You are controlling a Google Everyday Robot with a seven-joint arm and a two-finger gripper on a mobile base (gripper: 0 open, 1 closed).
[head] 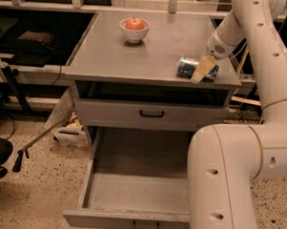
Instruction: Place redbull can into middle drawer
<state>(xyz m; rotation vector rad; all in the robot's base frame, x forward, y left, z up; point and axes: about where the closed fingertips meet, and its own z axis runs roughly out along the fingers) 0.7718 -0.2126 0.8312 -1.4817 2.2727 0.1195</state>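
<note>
At the cabinet top's [136,59] right front edge, the redbull can [185,68] lies sideways, long axis left-right and shiny end leftward. The gripper [203,70] is over it, and I cannot tell its grip.

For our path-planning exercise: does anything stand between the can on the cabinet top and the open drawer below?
The closed upper drawer and the robot's arm do. The gripper is at the can, near the front right edge of the top. The drawer is pulled out with bare floor showing; the robot's own arm hides its right part.
</note>
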